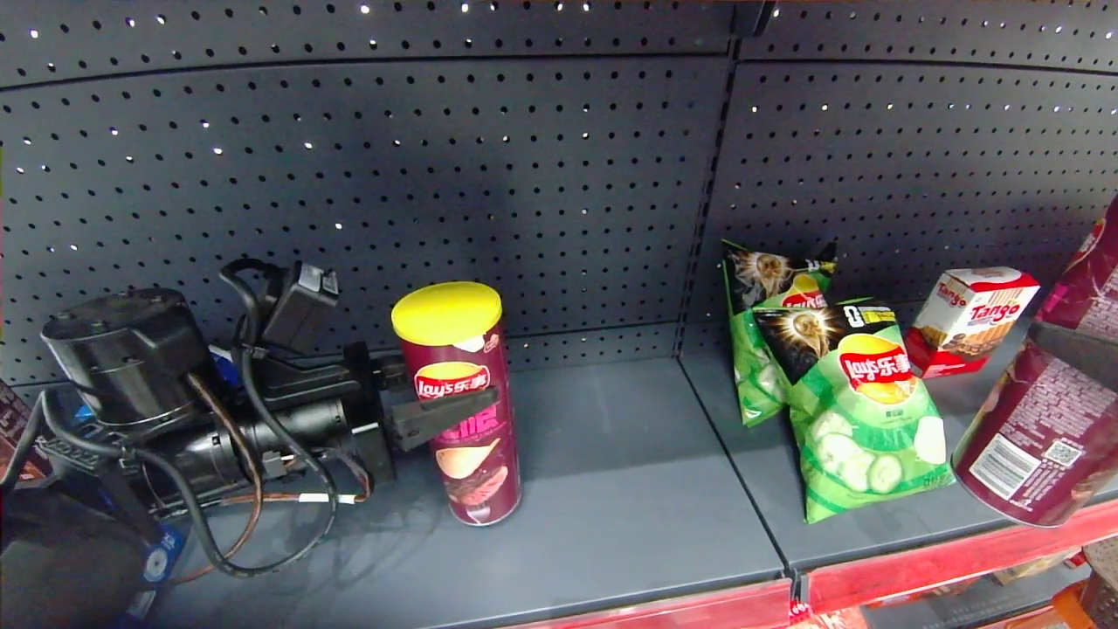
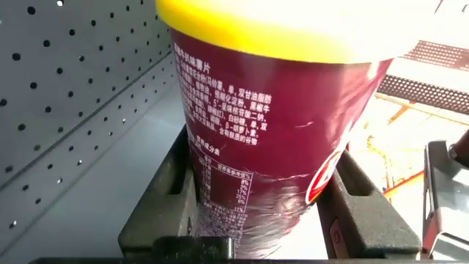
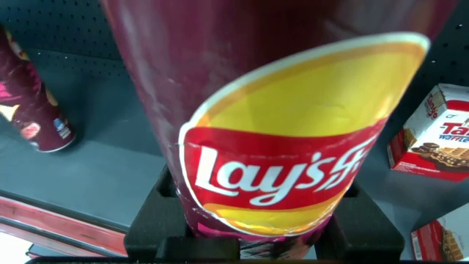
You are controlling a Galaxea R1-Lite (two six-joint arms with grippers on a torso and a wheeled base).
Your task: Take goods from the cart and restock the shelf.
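Observation:
A maroon chip can with a yellow lid (image 1: 457, 393) stands upright on the grey shelf (image 1: 629, 489), left of centre. My left gripper (image 1: 476, 397) comes in from the left and is shut on the can's middle. In the left wrist view the same can (image 2: 256, 125) sits between both black fingers (image 2: 165, 198). At the far right, a second maroon chip can (image 1: 1039, 437) hangs tilted over the shelf's front edge, with my right gripper (image 1: 1073, 362) shut on it. In the right wrist view this can (image 3: 278, 132) rests between that gripper's fingers (image 3: 154, 220).
Two green chip bags (image 1: 860, 415) lean together on the right shelf section, with a red and white wafer box (image 1: 969, 319) behind them. A dark pegboard wall (image 1: 524, 175) backs the shelf. A red price rail (image 1: 961, 559) runs along the front edge. Bare shelf lies between the standing can and the bags.

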